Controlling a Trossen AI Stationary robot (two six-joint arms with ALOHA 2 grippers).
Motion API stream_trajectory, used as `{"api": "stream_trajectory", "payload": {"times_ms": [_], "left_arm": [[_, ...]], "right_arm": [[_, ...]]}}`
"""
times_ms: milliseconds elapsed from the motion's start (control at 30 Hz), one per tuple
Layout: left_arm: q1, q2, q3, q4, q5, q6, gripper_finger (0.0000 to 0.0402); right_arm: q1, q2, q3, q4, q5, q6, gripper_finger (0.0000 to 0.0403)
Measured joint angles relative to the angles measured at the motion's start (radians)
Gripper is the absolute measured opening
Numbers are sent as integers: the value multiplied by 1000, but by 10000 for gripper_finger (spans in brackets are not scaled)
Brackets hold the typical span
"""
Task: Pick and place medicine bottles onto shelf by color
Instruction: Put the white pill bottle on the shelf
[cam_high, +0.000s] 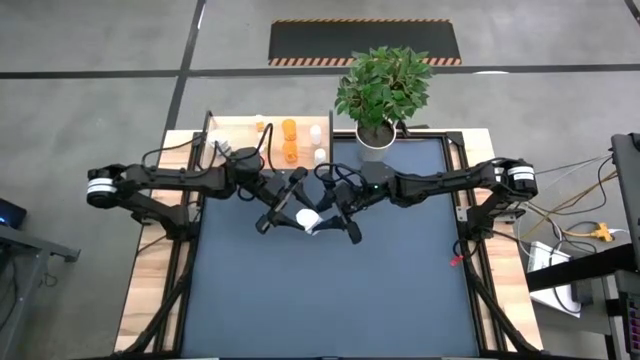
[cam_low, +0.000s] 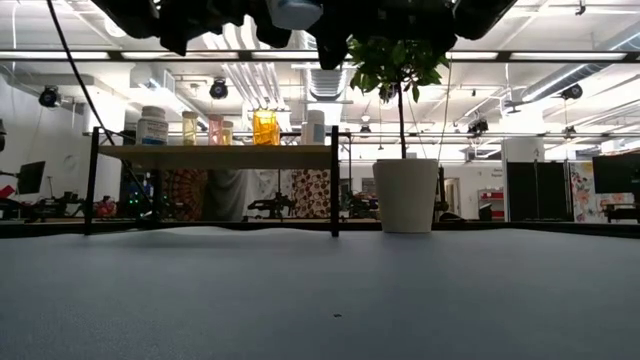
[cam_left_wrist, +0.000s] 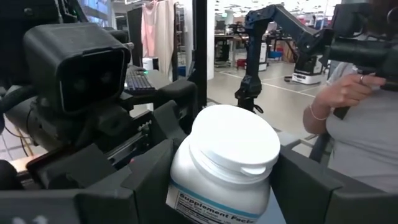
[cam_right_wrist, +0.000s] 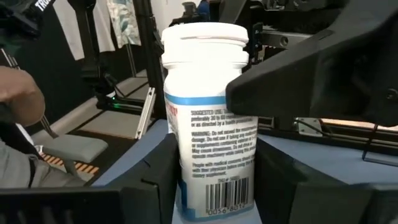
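Note:
A white medicine bottle (cam_high: 309, 217) with a white cap and a blue-edged label hangs high over the middle of the blue table, between my two arms. My left gripper (cam_high: 292, 208) comes at it from the table's left and is part open around it. My right gripper (cam_high: 333, 218) comes from the right, its fingers closed on the same bottle. The shelf (cam_high: 262, 128) stands at the far left, with orange bottles (cam_high: 289, 141) and white bottles (cam_high: 316, 134) upright on its wood board (cam_low: 215, 155). My left gripper has the bottle's body just below the cap (cam_left_wrist: 186, 180) between its two fingers (cam_left_wrist: 146, 186), reaching level from the table's left. The bottle is lifted clear of the table. My right gripper has the bottle's lower label part near the base (cam_right_wrist: 214, 180) between its two fingers (cam_right_wrist: 158, 180), level from the table's right. The left finger (cam_right_wrist: 298, 81) sits higher on the bottle, by the cap.
A green plant in a white pot (cam_high: 376, 136) stands at the far edge, right of the shelf. Beyond the table a person's hand (cam_left_wrist: 339, 93) shows. The blue mat (cam_low: 320, 290) under the grippers lies bare.

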Motion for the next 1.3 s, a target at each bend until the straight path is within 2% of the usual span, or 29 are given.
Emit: {"api": "stream_trajectory", "payload": {"times_ms": [100, 267, 400, 467, 533, 700, 800, 967, 1133, 1300], "left_arm": [[1, -6, -1, -12, -1, 15, 230], [10, -32, -1, -13, -7, 15, 266], [39, -94, 1, -54, -12, 18, 285], [56, -136, 6, -108, -17, 21, 287], [66, -183, 6, -161, -65, 22, 287], [54, -257, -2, -269, -285, 24, 288], [20, -257, -3, -326, -410, 75, 288], [-53, -196, -14, -348, -513, 221, 288], [-85, -151, 3, -342, -664, 249, 288], [-89, -105, 1, -351, -682, 258, 288]], "right_arm": [[0, -2, 2, -19, 1, -12, 145], [2, -13, -2, -54, -4, -50, 144], [8, -19, -3, -147, 92, -106, 142], [16, -21, -4, -192, 181, -135, 140], [29, -23, -10, -220, 292, -159, 140], [82, -23, -47, -220, 612, -222, 140], [97, -23, -64, -160, 741, -235, 140], [98, -17, -139, 45, 746, -223, 140], [98, -17, -164, 68, 802, -210, 140], [100, -17, -165, 69, 813, -210, 141]]}}
